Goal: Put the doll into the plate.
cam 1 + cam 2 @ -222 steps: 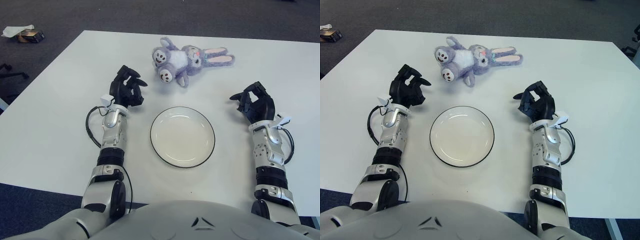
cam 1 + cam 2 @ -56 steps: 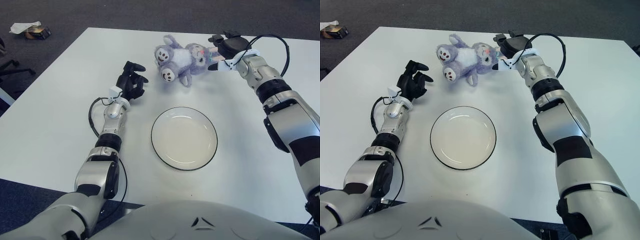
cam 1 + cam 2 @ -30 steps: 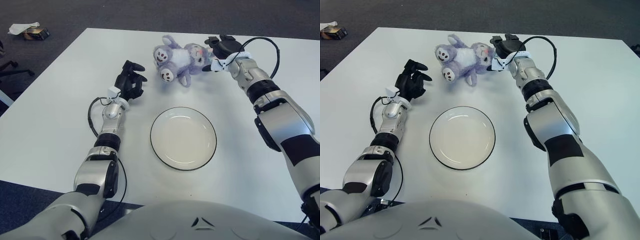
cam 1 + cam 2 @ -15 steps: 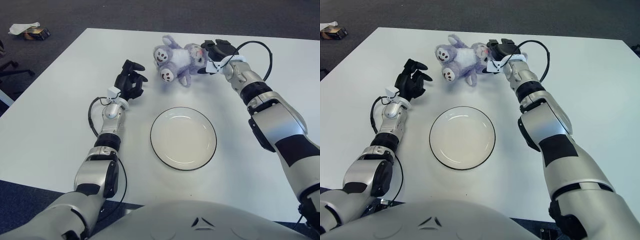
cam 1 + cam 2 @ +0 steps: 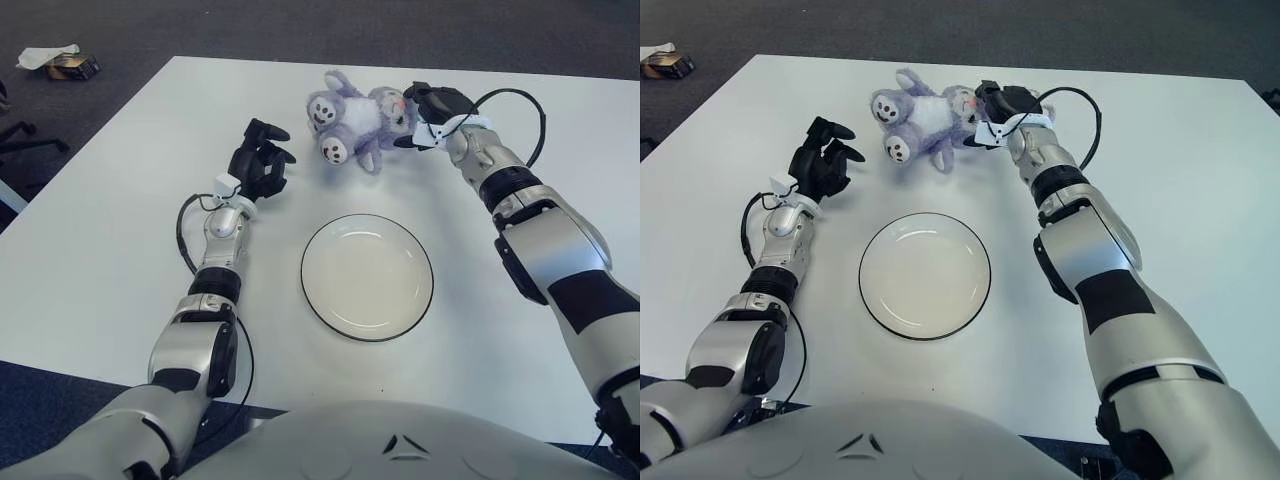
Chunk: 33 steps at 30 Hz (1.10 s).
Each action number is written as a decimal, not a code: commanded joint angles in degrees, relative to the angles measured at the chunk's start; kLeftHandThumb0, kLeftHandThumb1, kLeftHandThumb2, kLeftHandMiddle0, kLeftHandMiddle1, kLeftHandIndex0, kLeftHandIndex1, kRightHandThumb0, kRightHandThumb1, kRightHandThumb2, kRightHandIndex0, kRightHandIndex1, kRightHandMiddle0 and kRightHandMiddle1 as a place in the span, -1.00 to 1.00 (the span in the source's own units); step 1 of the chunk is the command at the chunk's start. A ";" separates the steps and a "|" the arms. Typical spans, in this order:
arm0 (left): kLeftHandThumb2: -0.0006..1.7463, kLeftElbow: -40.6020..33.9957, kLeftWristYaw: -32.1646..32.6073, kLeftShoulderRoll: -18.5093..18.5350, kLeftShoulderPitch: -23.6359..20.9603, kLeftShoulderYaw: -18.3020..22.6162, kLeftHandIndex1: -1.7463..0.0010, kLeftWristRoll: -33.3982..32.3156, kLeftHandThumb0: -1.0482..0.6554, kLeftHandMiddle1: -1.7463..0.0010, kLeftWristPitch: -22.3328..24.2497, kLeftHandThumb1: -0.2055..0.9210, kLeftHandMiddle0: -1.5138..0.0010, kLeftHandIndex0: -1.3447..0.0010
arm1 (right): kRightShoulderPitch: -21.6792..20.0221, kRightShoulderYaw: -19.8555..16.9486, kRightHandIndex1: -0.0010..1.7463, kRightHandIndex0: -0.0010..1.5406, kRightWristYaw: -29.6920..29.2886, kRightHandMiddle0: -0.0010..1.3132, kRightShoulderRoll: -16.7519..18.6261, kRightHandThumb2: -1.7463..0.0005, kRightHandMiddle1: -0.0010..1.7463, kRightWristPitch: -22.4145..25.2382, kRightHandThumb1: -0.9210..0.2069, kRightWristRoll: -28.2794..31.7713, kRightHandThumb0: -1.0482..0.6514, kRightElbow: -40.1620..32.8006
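Note:
A purple plush rabbit doll (image 5: pixel 355 120) lies on its back at the far middle of the white table, feet toward the left. My right hand (image 5: pixel 428 103) reaches in from the right and covers the doll's ears and the side of its head, black fingers spread wide open. An empty white plate (image 5: pixel 340 300) with a dark rim sits nearer to me, below the doll. Left of the doll, my left hand (image 5: pixel 260 165) shows raised, with relaxed fingers holding nothing.
The table's far edge (image 5: pixel 250 62) runs just behind the doll, with dark carpet beyond. A small box and crumpled paper (image 5: pixel 62 62) lie on the floor at the far left. A black cable (image 5: pixel 520 100) loops off my right wrist.
My right hand has moved from beside the plate to the doll's head and opened. The doll, plate and left hand have barely moved.

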 commanded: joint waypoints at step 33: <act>0.04 -0.28 -0.43 -1.99 8.43 -0.47 -1.00 -0.17 0.22 -0.90 0.02 0.52 0.43 0.79 | 44.64 -14.08 0.01 -0.83 18.32 -1.00 -24.13 0.29 -0.09 5.32 -0.80 3.00 -0.51 -70.25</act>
